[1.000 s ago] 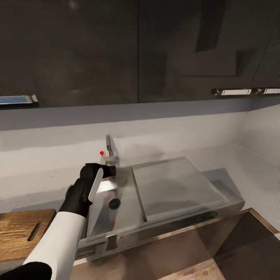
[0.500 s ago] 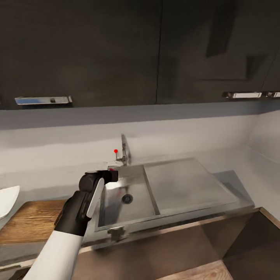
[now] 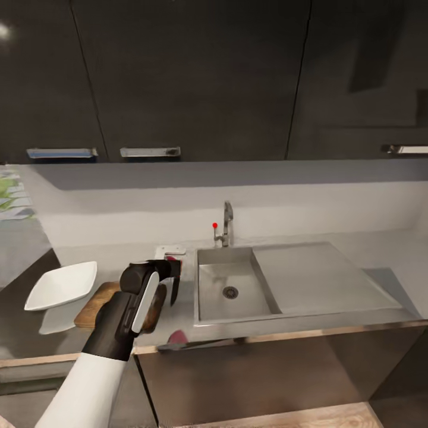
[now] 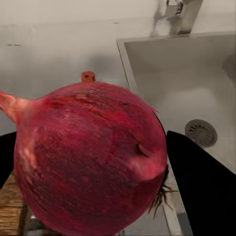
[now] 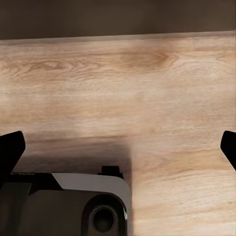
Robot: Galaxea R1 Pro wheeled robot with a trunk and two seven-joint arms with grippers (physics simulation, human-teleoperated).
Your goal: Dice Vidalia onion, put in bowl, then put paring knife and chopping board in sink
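A: Where's the onion?
B: Clamped between the left gripper's fingers, over the counter beside the sink.
A: What's next?
B: I'd carry it level to the chopping board below the jaws, lower gently, then let go. The right gripper's fingers are spread over the floor.

The left arm is reaching forward from the lower left of the head view, white forearm leading into a black wrist. The left gripper is pointing down, tilted slightly forward, its fingers closing on the onion, one dark finger on each side of it. The right gripper is pointing down, its black fingertips standing wide apart.
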